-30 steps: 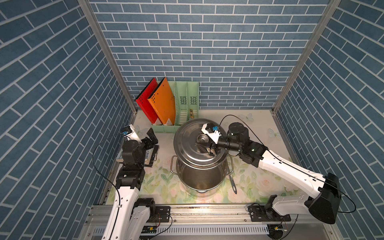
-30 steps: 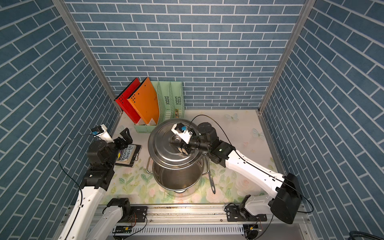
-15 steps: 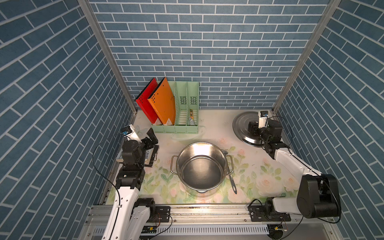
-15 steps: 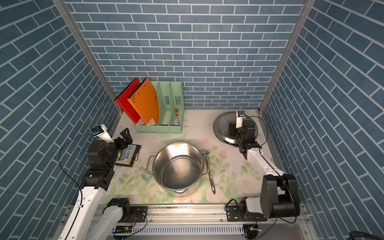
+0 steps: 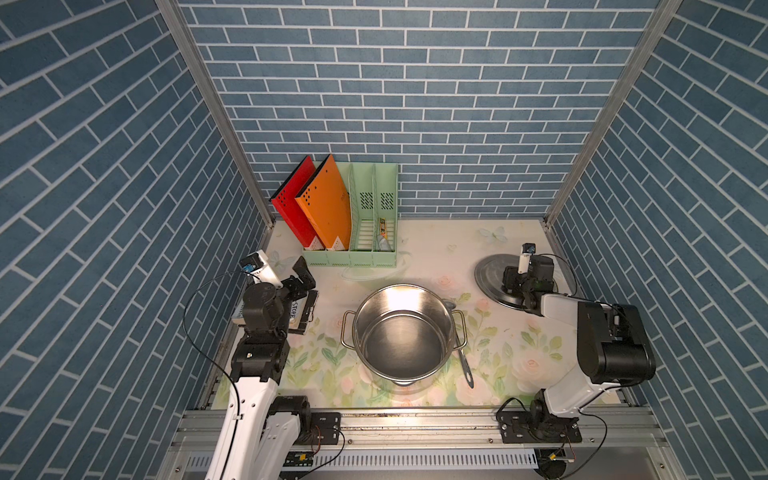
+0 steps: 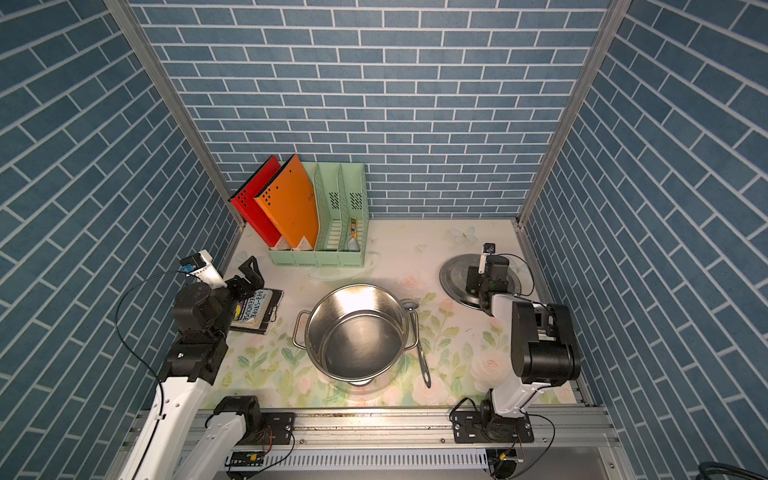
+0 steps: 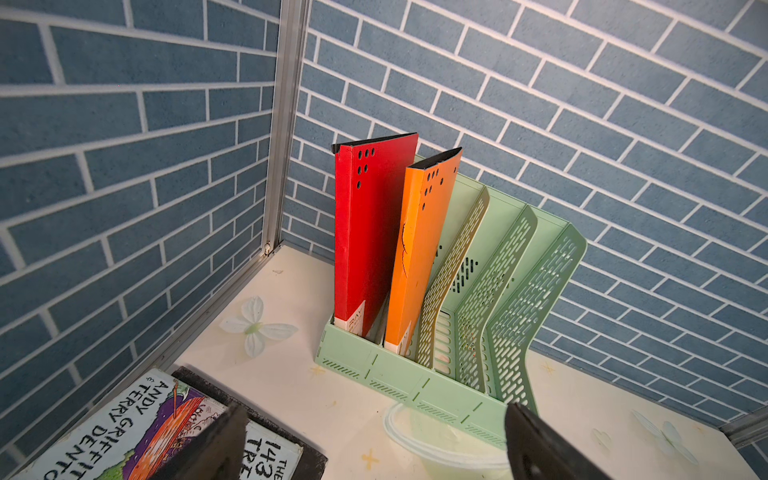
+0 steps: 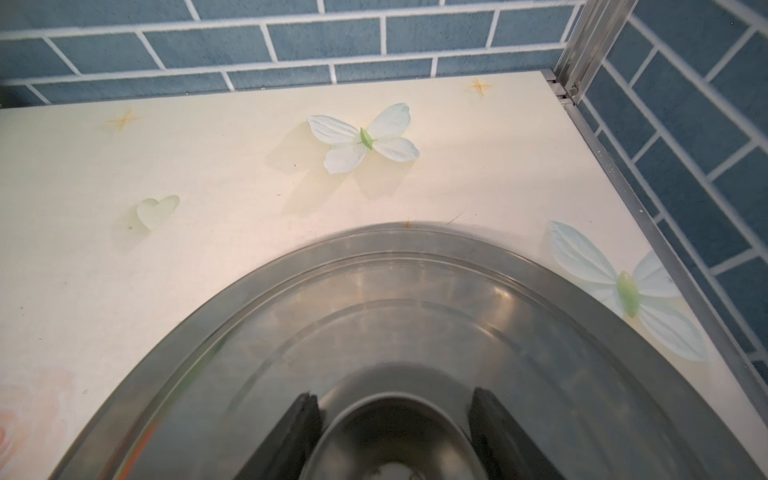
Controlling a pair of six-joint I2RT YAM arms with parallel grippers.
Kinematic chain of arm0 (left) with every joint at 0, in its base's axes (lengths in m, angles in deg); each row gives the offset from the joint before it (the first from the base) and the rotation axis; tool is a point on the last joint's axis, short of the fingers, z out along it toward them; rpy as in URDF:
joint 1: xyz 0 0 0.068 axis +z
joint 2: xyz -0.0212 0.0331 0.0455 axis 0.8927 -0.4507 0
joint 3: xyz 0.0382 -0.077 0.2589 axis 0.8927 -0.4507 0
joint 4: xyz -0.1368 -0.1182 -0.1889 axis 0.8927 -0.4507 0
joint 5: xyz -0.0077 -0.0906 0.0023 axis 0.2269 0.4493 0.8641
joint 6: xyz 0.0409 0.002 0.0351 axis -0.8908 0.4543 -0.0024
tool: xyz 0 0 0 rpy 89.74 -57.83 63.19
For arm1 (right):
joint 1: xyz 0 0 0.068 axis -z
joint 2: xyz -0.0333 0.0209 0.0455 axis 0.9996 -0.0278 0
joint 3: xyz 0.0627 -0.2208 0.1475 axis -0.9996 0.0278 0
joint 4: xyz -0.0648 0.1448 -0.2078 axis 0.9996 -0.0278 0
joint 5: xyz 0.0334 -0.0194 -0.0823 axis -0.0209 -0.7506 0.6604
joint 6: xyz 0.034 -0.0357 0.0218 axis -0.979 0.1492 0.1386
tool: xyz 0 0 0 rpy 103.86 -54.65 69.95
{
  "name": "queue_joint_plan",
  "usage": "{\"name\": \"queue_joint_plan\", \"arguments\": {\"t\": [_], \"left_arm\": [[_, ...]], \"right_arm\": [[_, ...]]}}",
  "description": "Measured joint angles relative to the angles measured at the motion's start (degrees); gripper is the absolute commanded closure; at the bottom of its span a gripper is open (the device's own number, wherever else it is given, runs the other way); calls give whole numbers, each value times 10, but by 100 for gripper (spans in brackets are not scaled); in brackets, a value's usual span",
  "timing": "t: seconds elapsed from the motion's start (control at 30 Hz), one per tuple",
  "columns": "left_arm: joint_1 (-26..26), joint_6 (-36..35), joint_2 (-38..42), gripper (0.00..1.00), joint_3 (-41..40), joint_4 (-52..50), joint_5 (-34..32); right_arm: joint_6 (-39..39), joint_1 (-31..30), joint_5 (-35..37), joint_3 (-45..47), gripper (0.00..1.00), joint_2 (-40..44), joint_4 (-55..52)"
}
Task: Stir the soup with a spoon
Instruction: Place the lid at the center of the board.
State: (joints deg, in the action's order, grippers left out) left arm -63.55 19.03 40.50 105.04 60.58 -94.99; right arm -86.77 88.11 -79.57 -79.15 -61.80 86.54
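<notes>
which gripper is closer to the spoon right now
Right. The right gripper is on the lid, just beyond the spoon's bowl end, on the same side of the pot. The left gripper hangs open over the book, across the pot from the spoon.

walls [image 5: 415,104]: blue brick-pattern panels | corners: aluminium posts [image 5: 220,116] | table [image 5: 436,249]: cream floral top | light: bright, even

Slim steel spoon [image 5: 462,356] flat beside pot [image 5: 374,316]
</notes>
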Motion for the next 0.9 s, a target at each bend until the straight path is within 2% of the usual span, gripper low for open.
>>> {"name": "queue_joint_plan", "arguments": {"t": [0.2, 0.5, 0.67, 0.77, 0.9], "left_arm": [[0, 0, 3, 0, 0, 0, 0], [0, 0, 7, 0, -4, 2, 0], [0, 0, 7, 0, -5, 2, -1], [0, 0, 7, 0, -5, 2, -1], [0, 0, 7, 0, -5, 2, -1]], "right_arm": [[26, 1, 0, -81, 75, -51, -45], [30, 2, -5, -92, 73, -77, -58], [30, 2, -3, -68, 66, -77, -21], [29, 2, -2, -55, 56, -77, -1], [29, 2, -2, -52, 49, -77, 5]]}}
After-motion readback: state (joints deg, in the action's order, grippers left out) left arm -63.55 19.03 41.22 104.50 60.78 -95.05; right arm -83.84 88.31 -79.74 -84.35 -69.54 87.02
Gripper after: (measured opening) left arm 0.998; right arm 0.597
